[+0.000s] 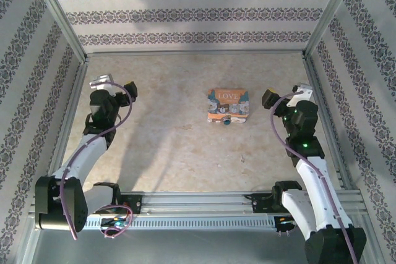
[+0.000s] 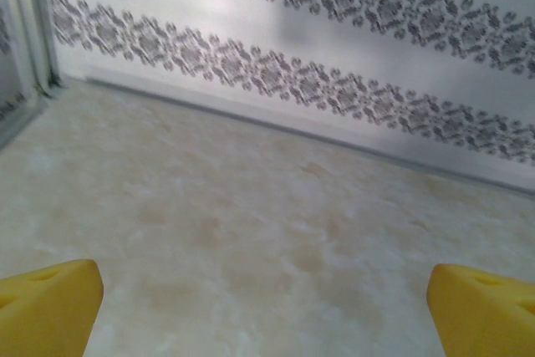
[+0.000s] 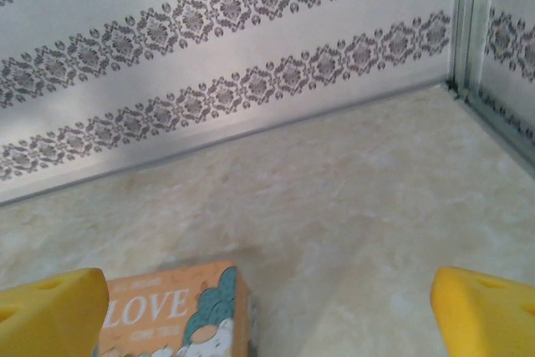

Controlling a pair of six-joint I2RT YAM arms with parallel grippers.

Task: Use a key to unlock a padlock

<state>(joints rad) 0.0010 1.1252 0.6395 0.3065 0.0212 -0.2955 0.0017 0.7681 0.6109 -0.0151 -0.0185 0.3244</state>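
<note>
The tiny blue padlock hangs at the front edge of the orange "LOVE" tin, right of the table's middle. I cannot make out the key. My left gripper hovers at the left of the table, far from the tin. It is open, with bare table between its yellow fingertips in the left wrist view. My right gripper sits just right of the tin and is open too. The tin's top lies beside its left fingertip.
Patterned walls close in the beige table at the back and both sides. A metal rail runs along the near edge between the arm bases. A small speck lies on the table in front of the tin.
</note>
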